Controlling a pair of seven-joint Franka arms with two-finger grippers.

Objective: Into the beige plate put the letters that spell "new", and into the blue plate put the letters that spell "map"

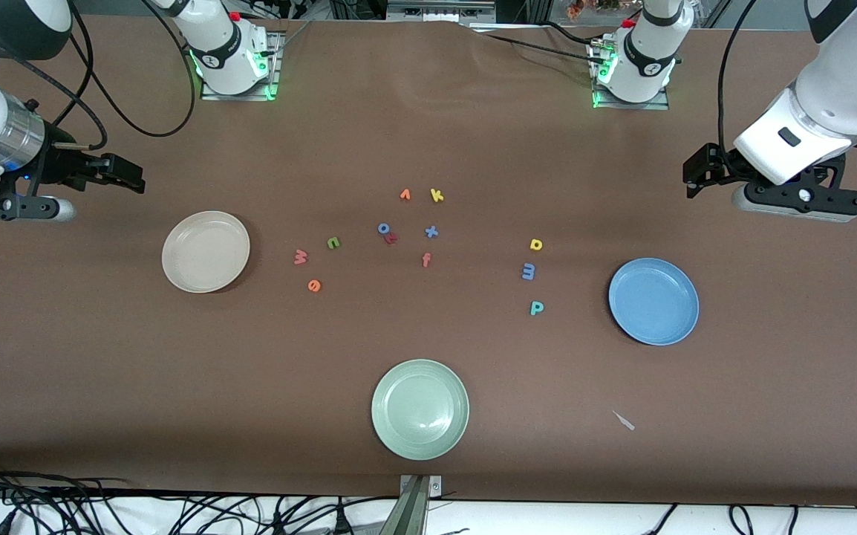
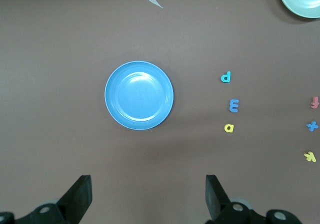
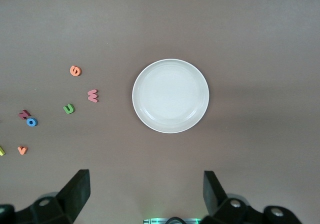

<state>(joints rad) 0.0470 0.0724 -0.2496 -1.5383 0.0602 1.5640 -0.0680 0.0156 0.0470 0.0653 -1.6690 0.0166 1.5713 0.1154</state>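
Note:
The beige plate lies toward the right arm's end of the table. Beside it, toward the table's middle, are the salmon "w", green "n" and orange "e". The blue plate lies toward the left arm's end, with the yellow "a", periwinkle "m" and teal "p" in a row beside it. My right gripper hangs open and empty above the table near the beige plate. My left gripper hangs open and empty near the blue plate.
A pale green plate sits near the front edge. Spare letters cluster mid-table: orange "v", yellow "k", blue "o", blue "x", salmon "f". A small pale scrap lies nearer the front camera than the blue plate.

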